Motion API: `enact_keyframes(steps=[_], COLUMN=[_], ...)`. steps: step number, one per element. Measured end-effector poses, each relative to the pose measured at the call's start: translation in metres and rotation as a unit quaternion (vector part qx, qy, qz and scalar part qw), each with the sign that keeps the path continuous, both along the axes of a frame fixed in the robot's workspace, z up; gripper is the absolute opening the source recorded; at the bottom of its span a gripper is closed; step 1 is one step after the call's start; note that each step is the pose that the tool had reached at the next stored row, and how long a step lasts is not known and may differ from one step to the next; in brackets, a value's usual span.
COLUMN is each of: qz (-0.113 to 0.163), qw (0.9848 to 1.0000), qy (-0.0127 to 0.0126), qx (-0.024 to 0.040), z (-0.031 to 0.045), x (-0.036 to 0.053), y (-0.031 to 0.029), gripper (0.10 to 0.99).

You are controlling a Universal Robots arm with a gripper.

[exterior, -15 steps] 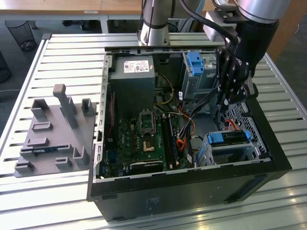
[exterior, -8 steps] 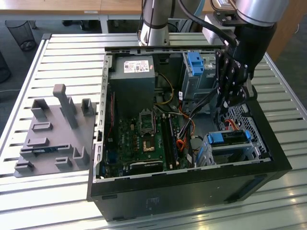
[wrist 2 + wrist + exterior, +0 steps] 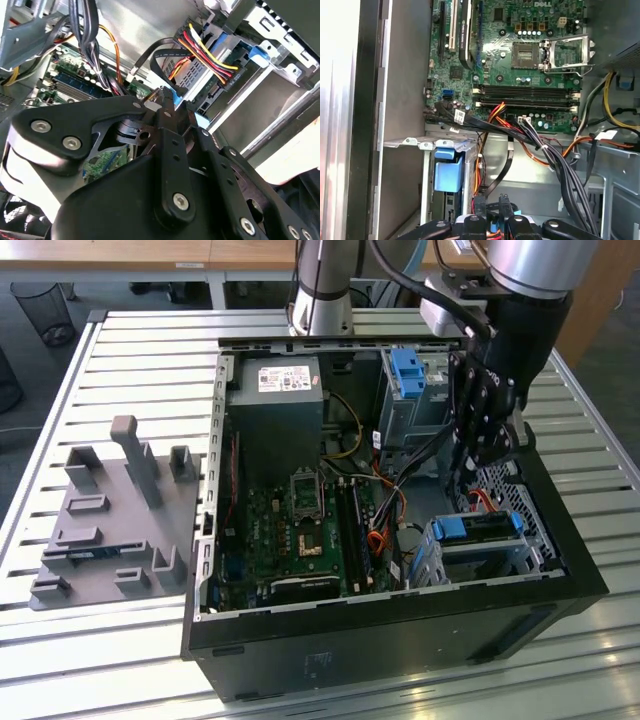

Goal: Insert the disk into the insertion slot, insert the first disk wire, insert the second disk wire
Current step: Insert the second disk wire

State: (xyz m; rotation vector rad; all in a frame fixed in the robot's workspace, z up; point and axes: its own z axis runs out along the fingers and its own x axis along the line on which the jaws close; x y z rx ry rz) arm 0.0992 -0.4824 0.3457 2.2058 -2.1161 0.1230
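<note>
- Sitting open on a slatted metal table (image 3: 120,350), the computer case (image 3: 400,640) has its side panel off so the arm can reach straight in from above.
- The robot arm (image 3: 520,300) comes down over the case corner on the exterior view's right, wrist angled toward the drive bays.
- The motherboard (image 3: 300,530) lies flat on the case floor, empty processor socket (image 3: 567,52) exposed; it plays no part in this step.
- The grey moulded fixture tray (image 3: 110,530) sits on the table at the exterior view's left, well apart from the work.
- The insertion slot (image 3: 490,560), a low grey cage, sits in the case corner near the front wall.
- The disk (image 3: 478,528) is already in that cage; its blue frame shows along the top, so judging by that the first step looks done.
- The gripper (image 3: 487,445) hangs just above the disk and slot, among the loose cables.
- In the second wrist view the gripper (image 3: 167,102) looks slightly open, with nothing between its fingers; judged, not certain.
- The multicoloured power cable (image 3: 210,52) with its black connector lies near the cage, not visibly mated.
</note>
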Motion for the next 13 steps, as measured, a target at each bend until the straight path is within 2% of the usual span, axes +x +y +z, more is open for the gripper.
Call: enact_keyframes(steps=[1, 3, 9, 10, 13], qz=[0.0, 0.0, 0.0, 0.0, 0.0], qw=[1.0, 1.0, 1.0, 1.0, 1.0], qy=[0.0, 0.0, 0.0, 0.0, 0.0], qx=[-0.0034, -0.0064, -0.0067, -0.0067, -0.0067], z=[-0.0004, -0.0014, -0.0044, -0.0048, -0.0058], x=[0.0001, 0.0004, 0.0025, 0.0028, 0.0031], y=[0.0004, 0.0011, 0.0017, 0.0018, 0.0018], gripper=[0.247, 0.247, 0.231, 0.161, 0.161])
